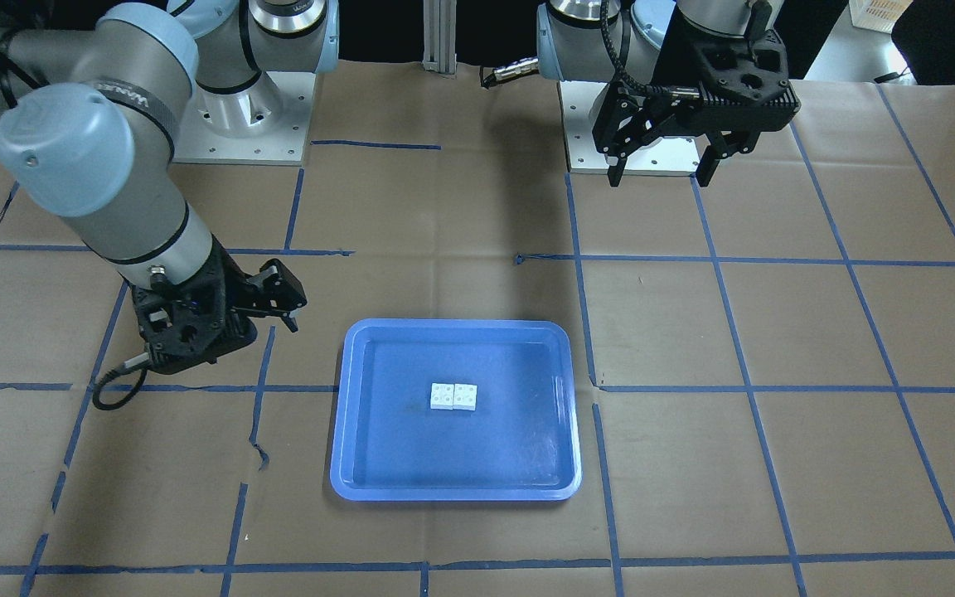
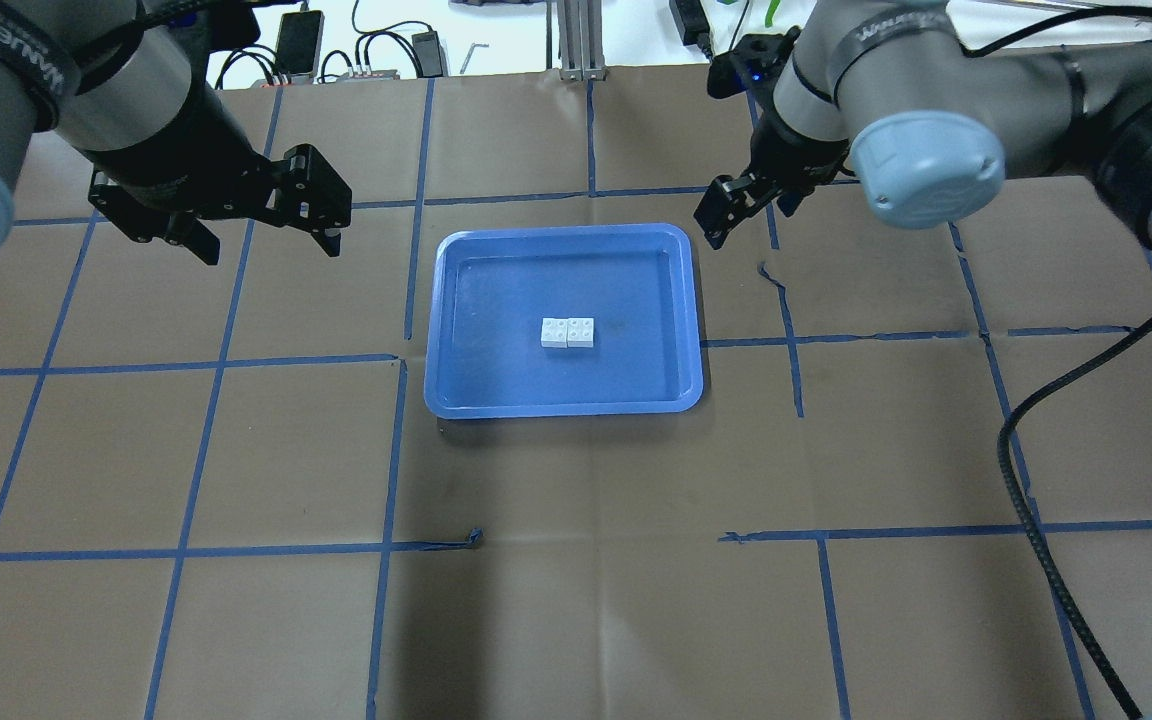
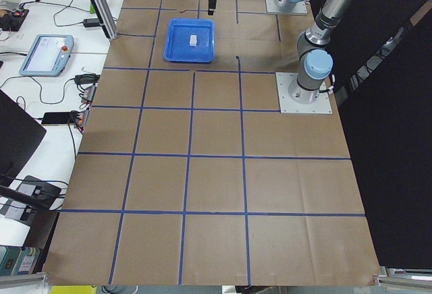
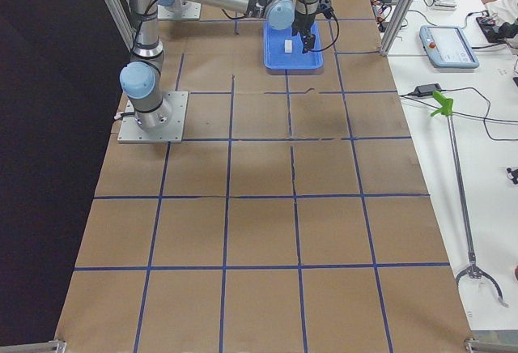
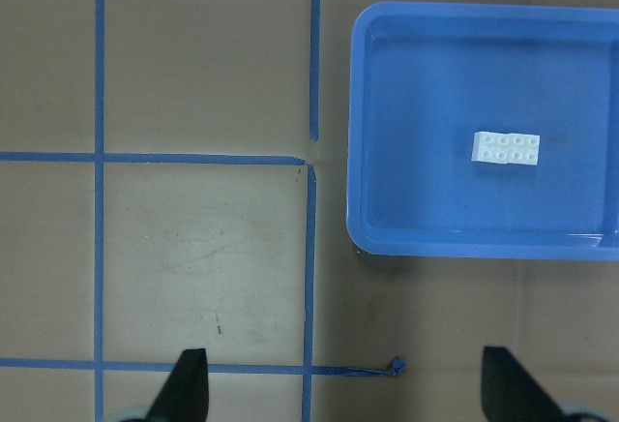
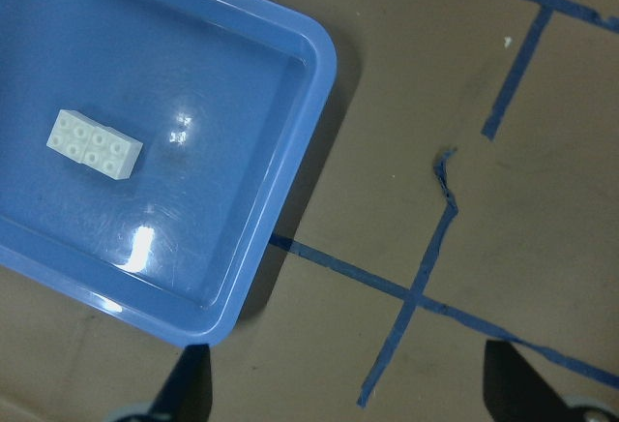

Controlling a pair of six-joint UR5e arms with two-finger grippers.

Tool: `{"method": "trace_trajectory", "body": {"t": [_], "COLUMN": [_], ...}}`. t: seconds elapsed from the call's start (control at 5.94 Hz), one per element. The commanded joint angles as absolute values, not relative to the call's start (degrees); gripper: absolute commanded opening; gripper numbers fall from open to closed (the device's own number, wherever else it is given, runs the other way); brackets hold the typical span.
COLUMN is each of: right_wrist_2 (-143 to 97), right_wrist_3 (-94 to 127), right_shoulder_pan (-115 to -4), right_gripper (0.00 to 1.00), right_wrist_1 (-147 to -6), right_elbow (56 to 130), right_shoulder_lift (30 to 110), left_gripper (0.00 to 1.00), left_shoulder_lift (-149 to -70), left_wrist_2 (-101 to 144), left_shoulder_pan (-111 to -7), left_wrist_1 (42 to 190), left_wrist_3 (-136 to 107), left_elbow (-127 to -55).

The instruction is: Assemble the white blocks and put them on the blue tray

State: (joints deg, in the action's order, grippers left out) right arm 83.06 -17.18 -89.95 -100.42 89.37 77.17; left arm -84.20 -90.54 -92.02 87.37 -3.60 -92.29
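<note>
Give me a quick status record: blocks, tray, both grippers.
blocks: two white blocks side by side, touching, studs up
location: near the middle of the blue tray
tray: flat on the table, nothing else in it
left gripper: open, empty, above the table off the tray's left side
right gripper: open, empty, just outside a tray corner
contact: neither gripper touches the blocks or the tray

The blue tray point(image 6: 323, 54) is gleaming as glossy, smooth plastic, catching bright glare on its floor. The white blocks point(image 6: 95, 144) are looking like smooth, duller plastic. The desk point(image 2: 576, 620) is showing a matt, creased brown-paper surface, crossed by blue tape point(image 2: 136, 366).
</note>
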Motion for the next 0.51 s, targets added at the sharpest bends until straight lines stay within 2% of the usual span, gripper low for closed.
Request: {"method": "trace_trajectory", "body": {"t": [0.0, 0.34], "right_wrist_2": [87.68, 90.87], "right_wrist_3": [-8.21, -7.21], "right_shoulder_pan": [-88.68, -88.77], "right_gripper": [1.0, 1.0], "right_wrist_1": [-93.08, -88.7], "right_elbow": [88.15, 86.93], "right_shoulder_lift": [82.33, 87.34], "left_gripper": [0.99, 0.99], "left_shoulder_lift": [-84.2, -84.11], "left_wrist_2": [-90.53, -90.53], "left_shoulder_pan": [-92.02, -92.02], "left_wrist_1": [87.36, 87.45], "left_wrist_3": [-3.6, -3.6], "left_elbow": [-92.29, -92.2]}}
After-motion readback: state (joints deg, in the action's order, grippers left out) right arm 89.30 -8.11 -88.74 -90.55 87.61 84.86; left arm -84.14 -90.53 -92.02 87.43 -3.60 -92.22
